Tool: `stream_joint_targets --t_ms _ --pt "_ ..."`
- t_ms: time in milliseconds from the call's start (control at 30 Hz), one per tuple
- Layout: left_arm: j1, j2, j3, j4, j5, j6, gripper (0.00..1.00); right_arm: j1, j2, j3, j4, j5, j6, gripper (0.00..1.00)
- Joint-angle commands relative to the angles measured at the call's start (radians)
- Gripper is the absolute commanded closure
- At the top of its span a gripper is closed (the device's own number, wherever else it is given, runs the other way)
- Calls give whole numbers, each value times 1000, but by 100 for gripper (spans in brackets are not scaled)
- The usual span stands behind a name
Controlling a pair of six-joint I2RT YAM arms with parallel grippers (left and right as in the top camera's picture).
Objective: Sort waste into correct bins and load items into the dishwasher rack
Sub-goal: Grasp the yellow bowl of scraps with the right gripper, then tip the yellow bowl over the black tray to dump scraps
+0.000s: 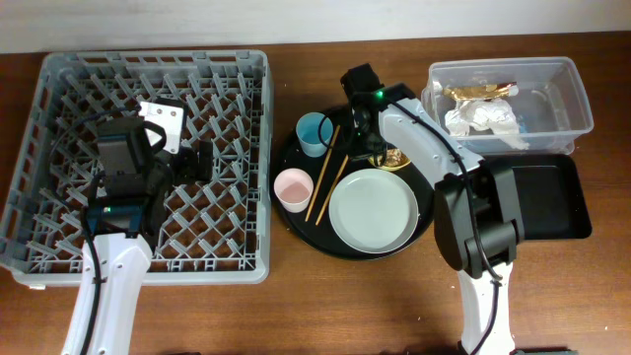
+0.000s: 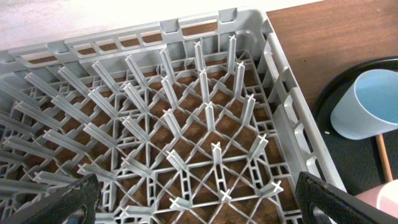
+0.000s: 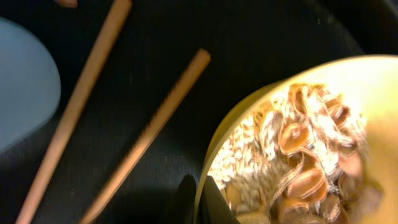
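Note:
My right gripper (image 1: pixel 378 148) (image 3: pixel 200 202) is shut on the rim of the yellow bowl (image 1: pixel 396 158) (image 3: pixel 249 106), one finger inside and one outside. Beige-brown food scraps (image 3: pixel 292 162) fill the bowl. It sits on the round black tray (image 1: pixel 296 222) with the blue cup (image 1: pixel 314 131) (image 2: pixel 367 102), pink cup (image 1: pixel 293 187), grey-green plate (image 1: pixel 373 210) and chopsticks (image 1: pixel 323 177) (image 3: pixel 149 130). My left gripper (image 1: pixel 202 163) (image 2: pixel 199 205) hangs open over the grey dishwasher rack (image 1: pixel 59 251) (image 2: pixel 186 124), which holds no dishes.
The clear tub (image 1: pixel 582 99) at the back right holds a white napkin (image 1: pixel 483 118) and a gold-brown wrapper (image 1: pixel 480 92). The shallow black rectangular tray (image 1: pixel 562 202) lies just in front of it. My right arm reaches across between tub and round tray.

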Motion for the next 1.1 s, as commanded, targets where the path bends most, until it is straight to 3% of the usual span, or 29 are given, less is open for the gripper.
stream_joint_targets --t_ms 0,133,300,400,833,967,1067 --pt "4 -8 18 2 11 -16 0 6 -83 115 -61 -17 10 96" --pt "4 -8 18 2 11 -16 1 -20 -204 305 -271 -50 11 96" --pt "4 -8 18 2 11 -16 0 -169 -328 327 -492 -228 9 96" --pt "4 -8 18 2 11 -16 0 -262 -332 323 -568 -294 -68 96" --pt "4 -8 18 2 11 -16 0 -656 -334 -118 -481 -834 -445 96" --pt "4 -8 18 2 11 -16 0 -875 -332 -286 -430 -1072 -637 96" --pt "4 -8 18 2 11 -16 0 -1000 -324 -401 -333 -1232 -664 96"
